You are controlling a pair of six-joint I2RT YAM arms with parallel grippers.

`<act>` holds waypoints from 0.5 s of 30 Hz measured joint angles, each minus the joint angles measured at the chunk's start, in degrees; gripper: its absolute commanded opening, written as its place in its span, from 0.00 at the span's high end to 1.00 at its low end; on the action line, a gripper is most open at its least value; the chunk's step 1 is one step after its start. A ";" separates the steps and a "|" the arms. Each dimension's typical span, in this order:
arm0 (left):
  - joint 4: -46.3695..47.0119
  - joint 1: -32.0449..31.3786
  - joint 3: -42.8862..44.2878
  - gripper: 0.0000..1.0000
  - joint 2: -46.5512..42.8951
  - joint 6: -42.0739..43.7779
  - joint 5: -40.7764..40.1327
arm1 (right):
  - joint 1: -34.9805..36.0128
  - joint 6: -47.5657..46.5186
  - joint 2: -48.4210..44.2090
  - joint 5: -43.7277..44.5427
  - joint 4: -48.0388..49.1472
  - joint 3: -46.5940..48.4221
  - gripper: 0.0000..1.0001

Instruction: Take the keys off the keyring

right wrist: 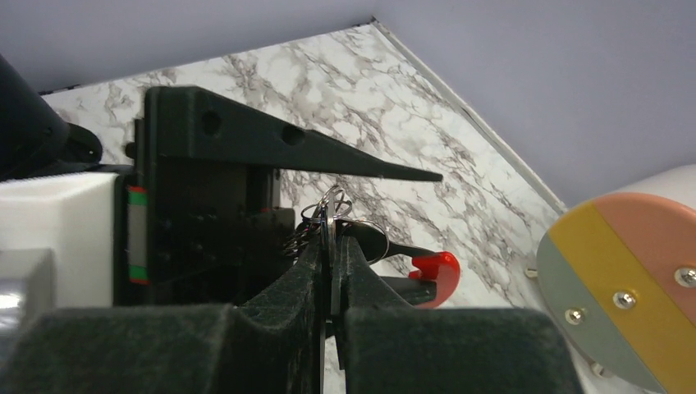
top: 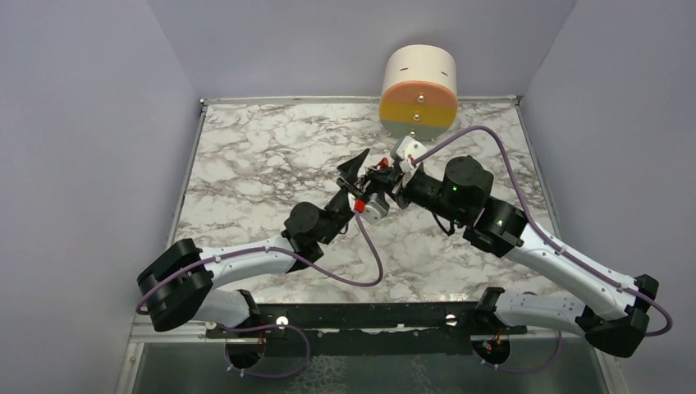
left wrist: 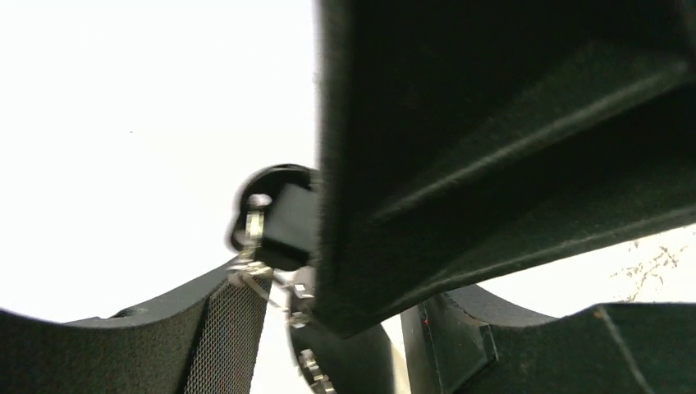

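Observation:
Both grippers meet above the middle of the marble table (top: pixel 246 164). My right gripper (right wrist: pixel 331 246) (top: pixel 381 174) is shut on the keyring: a thin flat metal strip is pinched edge-on, and the wire ring (right wrist: pixel 332 199) sticks out above the fingertips. The red curved clip (right wrist: pixel 437 275) hangs just beyond. My left gripper (top: pixel 359 176) (left wrist: pixel 336 316) stands open with one finger (right wrist: pixel 328 156) above the ring and the other below. In the left wrist view a dark-headed key (left wrist: pixel 283 222) and silver chain links (left wrist: pixel 310 373) sit between the pads. The red-headed key is hidden.
A cream cylinder with a pink, yellow and grey face (top: pixel 418 94) (right wrist: pixel 624 287) stands at the back right, close behind the grippers. Grey walls close in the table on three sides. A purple cable (top: pixel 373 263) loops under the left arm.

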 measured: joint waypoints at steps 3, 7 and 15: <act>0.70 0.00 -1.11 0.46 -2.25 -0.11 -0.15 | 0.00 -0.11 0.04 1.16 0.24 0.00 0.98; 1.01 0.00 -3.54 0.62 -6.03 -0.46 -0.15 | 0.02 -0.09 0.17 2.21 0.94 0.00 0.98; 2.58 -0.02 -4.83 0.94 -7.39 0.02 -1.60 | 0.46 -0.09 -0.04 3.28 1.57 0.04 0.98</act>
